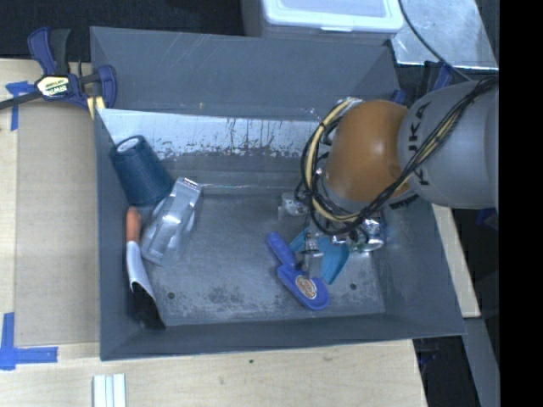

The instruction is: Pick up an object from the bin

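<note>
Orange wrist cover (365,155) is masking your gripper (327,255) above the blue clamp (290,271), lower right — can't tell its grip state — be centring before closing.

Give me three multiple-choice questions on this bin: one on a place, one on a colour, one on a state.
1. The clamp lies: A by the left wall; B right of middle, near the view's bottom; C in the top left corner.
2. The cylinder is: A red; B dark blue; C yellow.
3. The gripper is: A down in the bin; B outside it; C on the cylinder.
Key: B, it lies under the gripper; B, its side is dark blue; A, it hangs low over the clamp.
</note>
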`<state>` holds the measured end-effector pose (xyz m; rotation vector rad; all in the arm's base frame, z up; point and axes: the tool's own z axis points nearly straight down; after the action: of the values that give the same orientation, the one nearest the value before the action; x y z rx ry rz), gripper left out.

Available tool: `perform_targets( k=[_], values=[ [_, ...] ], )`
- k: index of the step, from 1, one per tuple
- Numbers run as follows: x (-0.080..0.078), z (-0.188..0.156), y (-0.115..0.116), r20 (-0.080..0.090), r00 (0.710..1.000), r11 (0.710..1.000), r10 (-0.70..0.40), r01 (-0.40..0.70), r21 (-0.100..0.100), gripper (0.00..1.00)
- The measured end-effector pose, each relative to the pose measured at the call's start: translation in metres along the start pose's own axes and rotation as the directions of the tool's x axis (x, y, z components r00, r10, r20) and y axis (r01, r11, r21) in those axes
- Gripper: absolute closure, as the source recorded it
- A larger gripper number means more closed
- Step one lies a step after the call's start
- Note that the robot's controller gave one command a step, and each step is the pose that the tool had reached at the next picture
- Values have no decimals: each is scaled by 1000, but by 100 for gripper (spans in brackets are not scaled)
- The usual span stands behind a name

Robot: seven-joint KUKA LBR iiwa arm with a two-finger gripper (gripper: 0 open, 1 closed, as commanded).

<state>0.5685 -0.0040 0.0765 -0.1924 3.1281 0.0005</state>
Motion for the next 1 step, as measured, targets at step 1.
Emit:
perform_targets(
  k=[1],
  values=[
    [-17,-1,-29,20,984,984,-179,179,2,100]
  ],
)
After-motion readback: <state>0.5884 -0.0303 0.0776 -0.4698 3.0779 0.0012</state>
